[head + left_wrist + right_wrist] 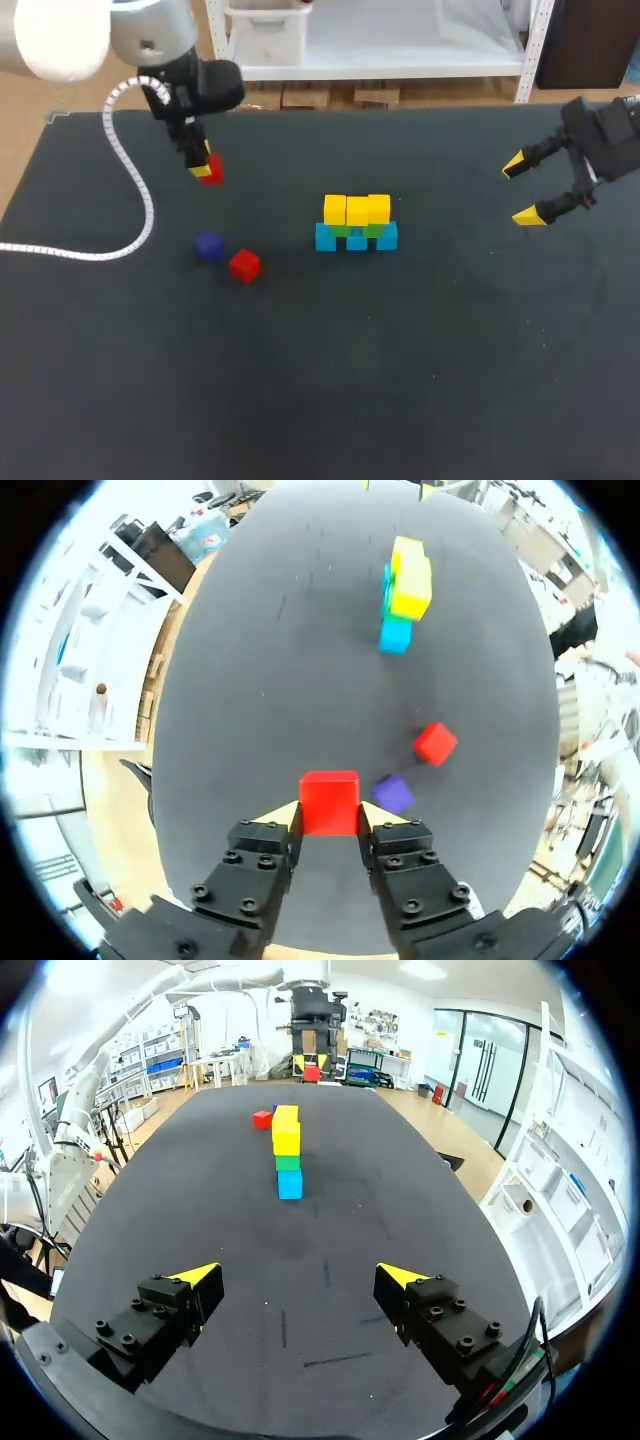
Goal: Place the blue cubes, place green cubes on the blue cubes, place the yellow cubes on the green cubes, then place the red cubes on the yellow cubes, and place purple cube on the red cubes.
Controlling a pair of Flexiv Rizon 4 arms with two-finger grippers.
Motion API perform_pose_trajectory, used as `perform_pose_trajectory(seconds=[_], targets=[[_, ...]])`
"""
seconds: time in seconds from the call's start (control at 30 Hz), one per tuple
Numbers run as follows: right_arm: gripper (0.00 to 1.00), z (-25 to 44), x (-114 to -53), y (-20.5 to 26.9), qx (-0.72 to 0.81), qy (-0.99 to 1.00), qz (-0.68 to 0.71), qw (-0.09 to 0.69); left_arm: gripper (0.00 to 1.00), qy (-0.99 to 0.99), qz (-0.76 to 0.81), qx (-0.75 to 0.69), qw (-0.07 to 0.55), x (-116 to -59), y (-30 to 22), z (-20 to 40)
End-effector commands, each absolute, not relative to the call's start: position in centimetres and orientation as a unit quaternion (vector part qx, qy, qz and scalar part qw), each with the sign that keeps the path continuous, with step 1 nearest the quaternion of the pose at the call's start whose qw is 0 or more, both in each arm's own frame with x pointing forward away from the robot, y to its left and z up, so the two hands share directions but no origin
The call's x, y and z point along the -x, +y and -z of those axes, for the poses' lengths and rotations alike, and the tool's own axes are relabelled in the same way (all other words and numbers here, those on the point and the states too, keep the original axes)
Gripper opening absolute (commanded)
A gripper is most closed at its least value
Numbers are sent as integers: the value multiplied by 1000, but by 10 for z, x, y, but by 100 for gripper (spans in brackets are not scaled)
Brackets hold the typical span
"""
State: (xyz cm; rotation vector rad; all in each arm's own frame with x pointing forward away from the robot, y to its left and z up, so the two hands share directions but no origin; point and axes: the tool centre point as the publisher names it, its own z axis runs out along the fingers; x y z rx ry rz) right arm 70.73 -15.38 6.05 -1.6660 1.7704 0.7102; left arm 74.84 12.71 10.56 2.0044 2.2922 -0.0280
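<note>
Gripper on left (330, 818) around red cube (329, 798)

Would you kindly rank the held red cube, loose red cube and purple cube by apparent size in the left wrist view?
1. held red cube, though nearest the camera.
2. loose red cube and purple cube: look alike.

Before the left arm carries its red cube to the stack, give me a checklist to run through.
1. Grip: left gripper shut on held red cube from two sides: ok.
2. Base: yellow cubes seated on green cubes: ok.
3. Tops of yellow cubes bare: ok.
4. Other arm: right gripper open, well apart from yellow cubes: ok.
5. Path: loose red cube and purple cube apart from blue cubes: ok.
6. Lift: held red cube off the table: ok.
</note>
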Motion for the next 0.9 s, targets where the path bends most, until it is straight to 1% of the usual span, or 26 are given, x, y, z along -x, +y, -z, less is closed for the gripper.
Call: perform_pose_trajectory(seconds=[0.03, 0.4, 0.63, 0.9], targets=[[100, -60, -708, -154, 628, 666, -268, 301, 0, 753, -3, -656, 52, -728, 111, -127], [100, -60, -708, -154, 628, 666, -268, 301, 0, 750, 8, -659, 61, -703, 43, -155], [100, -60, -708, -154, 628, 666, -268, 301, 0, 730, 2, -682, 54, -686, 1, -160], [100, -60, -708, -154, 628, 666, -268, 301, 0, 724, 5, -687, 63, -682, -30, -159]])
